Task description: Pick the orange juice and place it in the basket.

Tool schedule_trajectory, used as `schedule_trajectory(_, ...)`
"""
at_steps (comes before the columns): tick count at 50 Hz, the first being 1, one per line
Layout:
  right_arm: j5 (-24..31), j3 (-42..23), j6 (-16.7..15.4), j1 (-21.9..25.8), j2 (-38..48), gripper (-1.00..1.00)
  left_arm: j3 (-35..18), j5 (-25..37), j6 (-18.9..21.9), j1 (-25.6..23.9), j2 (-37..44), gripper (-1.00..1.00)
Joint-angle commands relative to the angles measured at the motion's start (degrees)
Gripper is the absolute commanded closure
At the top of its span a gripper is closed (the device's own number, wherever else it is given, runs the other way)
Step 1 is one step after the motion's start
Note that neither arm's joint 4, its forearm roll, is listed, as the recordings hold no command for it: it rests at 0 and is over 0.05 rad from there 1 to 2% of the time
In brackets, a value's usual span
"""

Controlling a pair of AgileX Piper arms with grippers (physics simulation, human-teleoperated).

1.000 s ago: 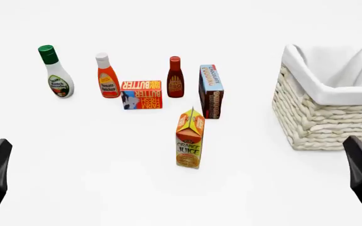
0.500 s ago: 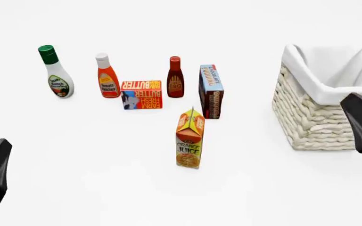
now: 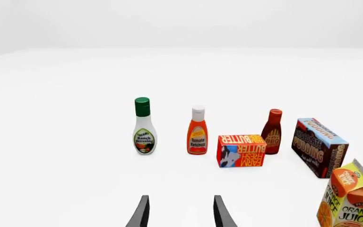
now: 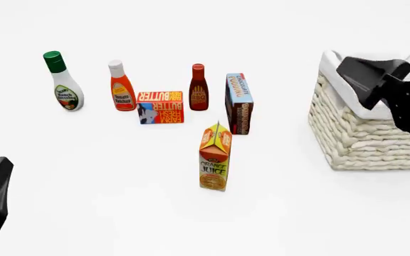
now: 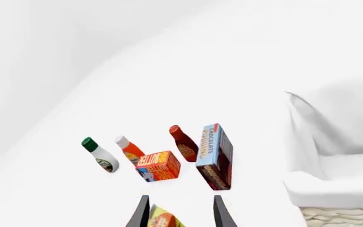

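Juice (image 4: 215, 158) upright on table (image 4: 119, 213), near basket (image 4: 365, 138) — ungrasped. Right gripper (image 5: 179, 213) raised before basket, fingers parted, empty. Left gripper (image 3: 179, 213) low at left — likewise parted, empty.

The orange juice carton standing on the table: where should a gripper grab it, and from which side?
Probably around the flat upper body of the tall orange-and-yellow gable-top orange juice carton, just under the sloped top. It stands upright and apart from the brown pudding box, so coming in from the right, where the right gripper is open, looks clear.
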Motion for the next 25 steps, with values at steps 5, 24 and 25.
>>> schedule_trajectory(5,4.3,-6.4,4.5,3.4,10.8,-1.00,0.0,-0.1,0.0,0.0,0.0,-1.00)
schedule_trajectory(24,12.6,-14.0,8.0,6.2,20.3,-1.00,0.0,-0.1,0.0,0.0,0.0,-1.00)
schedule_trajectory(25,13.7,-15.0,7.7,6.0,21.1,-1.00,0.0,-0.1,0.0,0.0,0.0,-1.00)
